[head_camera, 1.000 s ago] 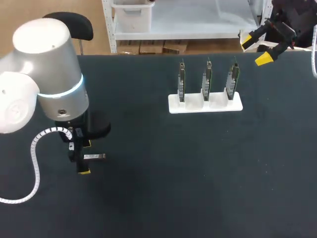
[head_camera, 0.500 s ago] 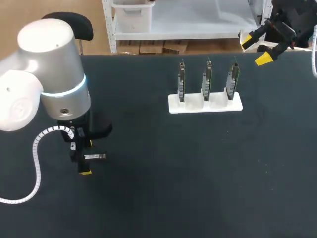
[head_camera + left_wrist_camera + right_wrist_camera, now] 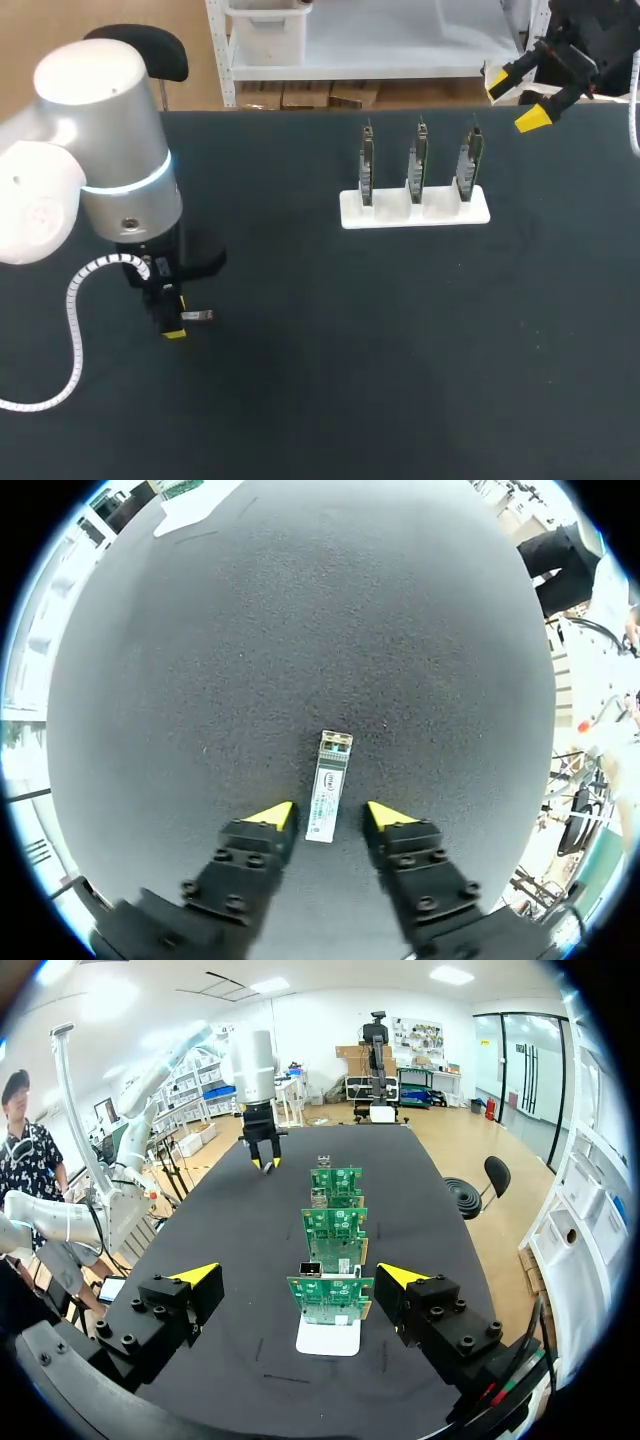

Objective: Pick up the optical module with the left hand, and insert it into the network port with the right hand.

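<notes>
The optical module (image 3: pixel 328 800), a small silver bar with a white label, lies flat on the dark table. My left gripper (image 3: pixel 330 817) stands over its near end. One yellow-tipped finger is on each side, and a thin gap shows at both. From the head view the module (image 3: pixel 201 315) pokes out to the right of the left gripper (image 3: pixel 172 318). Three upright green boards with network ports (image 3: pixel 418 160) sit in a white stand (image 3: pixel 415 210). My right gripper (image 3: pixel 518 95) hangs open at the table's far right edge, and its wrist view looks along the row of boards (image 3: pixel 331 1298).
The white stand (image 3: pixel 327 1338) is just ahead of and below the right gripper (image 3: pixel 298 1278). The dark table (image 3: pixel 400 350) is bare between the module and the stand. My left arm's large silver body (image 3: pixel 100 150) rises over the table's left side.
The left gripper's fingers have drawn in from wide open to close beside the module. The right arm has not moved.
</notes>
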You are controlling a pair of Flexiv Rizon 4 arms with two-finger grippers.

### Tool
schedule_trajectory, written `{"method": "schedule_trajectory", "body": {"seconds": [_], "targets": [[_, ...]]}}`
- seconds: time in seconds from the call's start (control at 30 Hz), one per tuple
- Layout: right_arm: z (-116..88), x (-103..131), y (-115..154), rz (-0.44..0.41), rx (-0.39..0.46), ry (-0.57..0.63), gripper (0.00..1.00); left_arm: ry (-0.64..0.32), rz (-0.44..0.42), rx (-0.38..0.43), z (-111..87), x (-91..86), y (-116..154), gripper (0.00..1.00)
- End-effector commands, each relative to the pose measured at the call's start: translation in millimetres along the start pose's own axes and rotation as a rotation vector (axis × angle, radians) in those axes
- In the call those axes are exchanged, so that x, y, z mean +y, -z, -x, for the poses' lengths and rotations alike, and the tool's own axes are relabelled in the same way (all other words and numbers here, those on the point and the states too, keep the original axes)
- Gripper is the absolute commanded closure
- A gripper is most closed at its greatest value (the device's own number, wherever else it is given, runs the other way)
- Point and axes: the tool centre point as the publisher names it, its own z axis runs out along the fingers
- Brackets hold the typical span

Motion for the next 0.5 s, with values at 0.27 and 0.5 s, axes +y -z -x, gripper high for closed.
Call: {"method": "schedule_trajectory", "body": {"seconds": [0.27,0.5], "targets": [[0.0,2.0,-0.6,-0.005,0.000,0.001,0.00,0.018,-0.004,0.008,0.9,0.3,-6.5,1.00],[0.0,2.0,-0.6,-0.005,0.000,0.001,0.00,0.045,0.015,-0.067,5.4,2.7,9.1,1.00]]}}
